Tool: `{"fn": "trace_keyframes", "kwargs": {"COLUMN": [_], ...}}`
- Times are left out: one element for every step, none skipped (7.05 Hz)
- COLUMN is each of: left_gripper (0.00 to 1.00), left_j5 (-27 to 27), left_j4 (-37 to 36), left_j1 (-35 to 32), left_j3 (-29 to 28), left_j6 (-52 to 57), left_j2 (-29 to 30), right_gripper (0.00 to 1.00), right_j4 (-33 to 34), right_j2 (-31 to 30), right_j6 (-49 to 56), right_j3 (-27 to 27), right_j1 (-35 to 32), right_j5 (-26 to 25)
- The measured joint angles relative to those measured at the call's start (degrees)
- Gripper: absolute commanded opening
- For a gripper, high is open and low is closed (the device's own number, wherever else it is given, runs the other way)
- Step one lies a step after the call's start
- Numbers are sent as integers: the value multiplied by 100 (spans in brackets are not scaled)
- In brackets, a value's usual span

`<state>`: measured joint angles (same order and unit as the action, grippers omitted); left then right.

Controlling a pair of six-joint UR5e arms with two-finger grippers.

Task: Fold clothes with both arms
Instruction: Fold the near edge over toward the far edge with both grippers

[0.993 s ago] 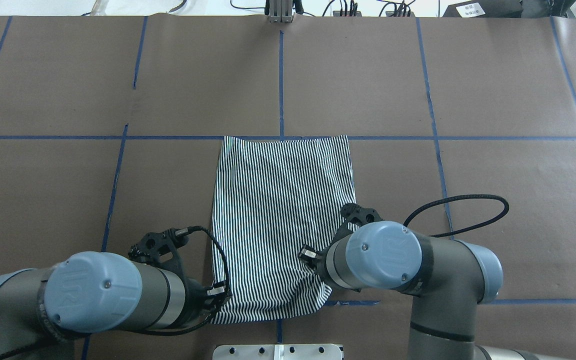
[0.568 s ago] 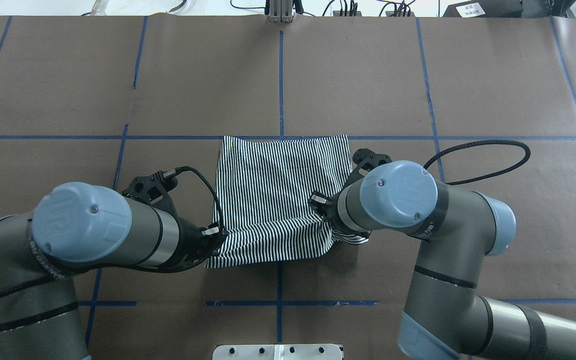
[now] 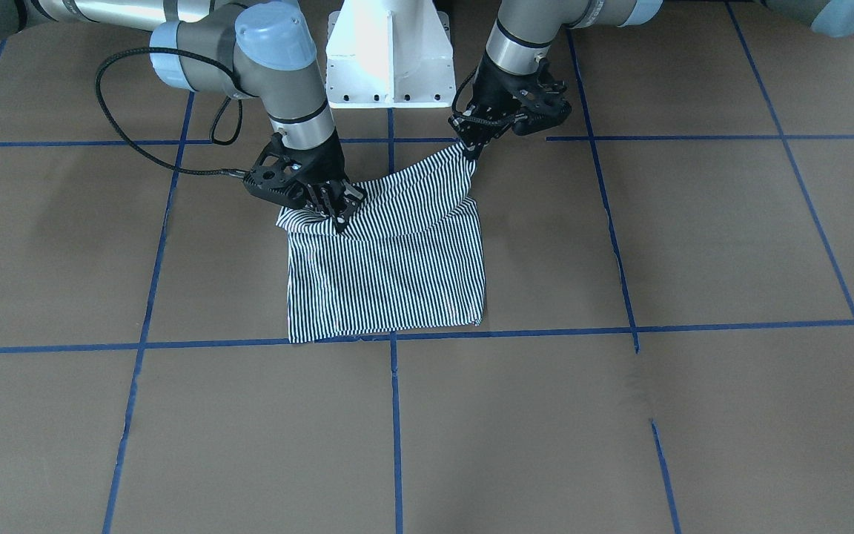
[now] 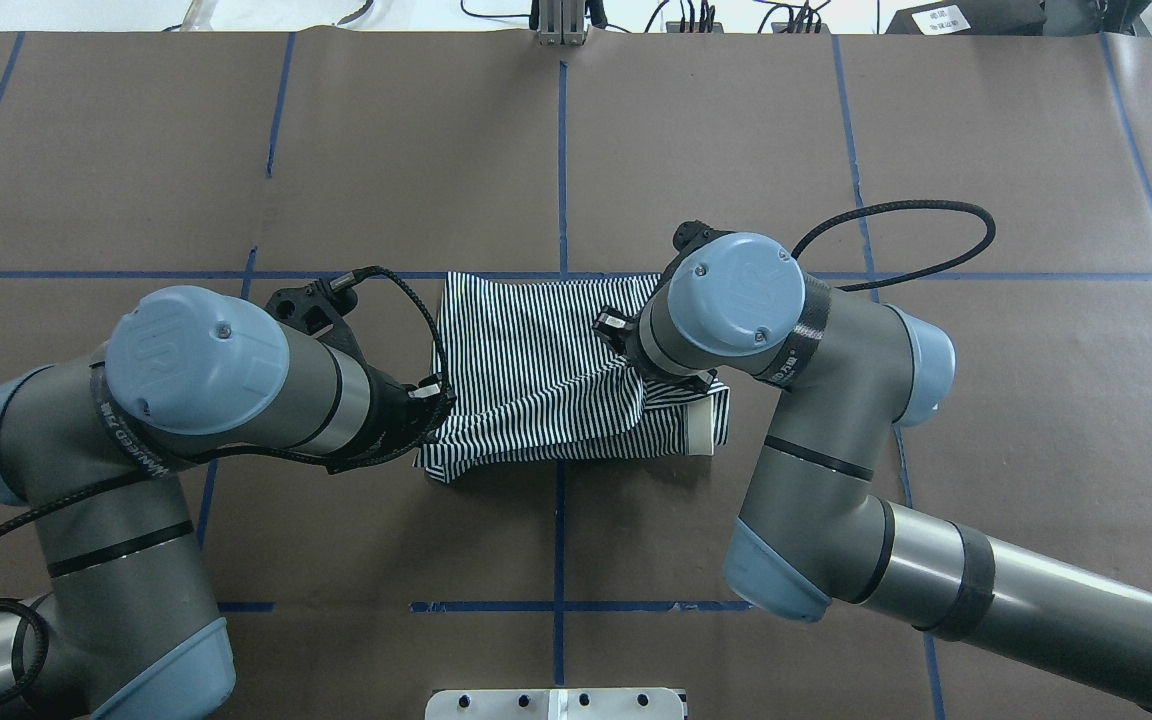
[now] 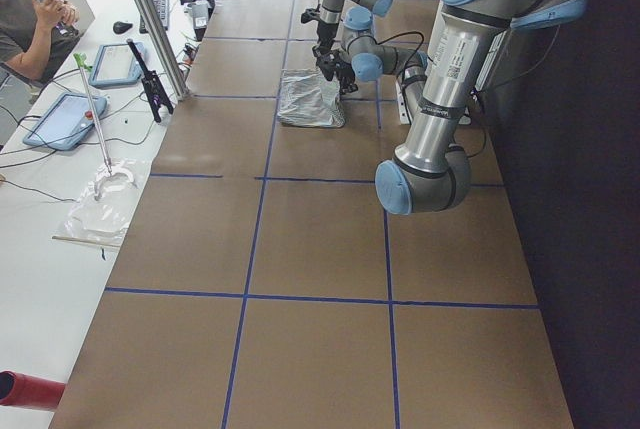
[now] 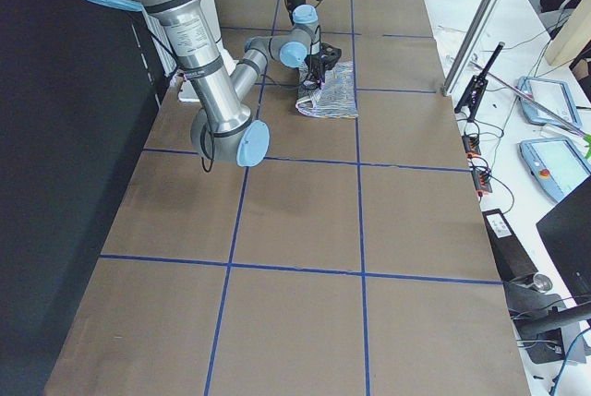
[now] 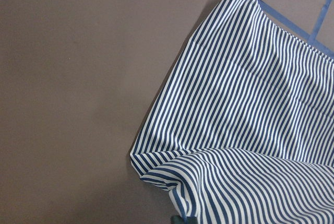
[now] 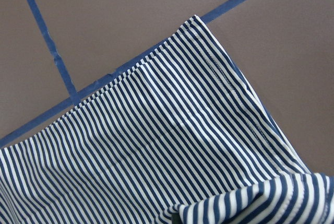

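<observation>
At the middle of the brown paper-covered bench (image 4: 836, 150), we hold the near left corner and the near edge well in from the right corner of the thin navy-and-white striped cloth pinched in our black left pincer (image 3: 472, 147) and black right pincer (image 3: 337, 213), halfway through a fold, and next, we judge, they must be laid squarely on the far edge.

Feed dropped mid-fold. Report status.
Left gripper: shut on a cloth corner. Right gripper: shut on cloth well in from the corner. Robot-side edge lifted, draped toward far half. Only taped table ahead.
</observation>
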<state>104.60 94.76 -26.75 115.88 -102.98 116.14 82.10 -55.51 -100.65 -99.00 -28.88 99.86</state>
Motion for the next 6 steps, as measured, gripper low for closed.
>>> {"fn": "trace_keyframes", "kwargs": {"left_gripper": [7,99,100,100,100,100], "left_j5": [-1,-1,-5,-4,32,132], "left_j4": [131,263,476,750,924,1015], "left_j1": [-127,-401,-801,-1283,-1756,-2080], "left_j3": [-169,-557,-1299,-2052,-2507,-2741], "left_j6": [4,10,242,726,1195,1587], "left_j2": [59,274,665,978,1119,1170], "right_gripper": [30,99,100,100,100,100], "right_j4": [-153,-233,-374,-629,-871,-1024], "right_j2": [27,170,567,1050,1336,1449], "right_j6": [17,28,64,220,490,805], "right_j3": [166,426,1059,1894,2520,2874], "right_j1": [-53,-175,-386,-647,-900,-1171], "right_j5": [-3,-3,12,40,111,329]}}
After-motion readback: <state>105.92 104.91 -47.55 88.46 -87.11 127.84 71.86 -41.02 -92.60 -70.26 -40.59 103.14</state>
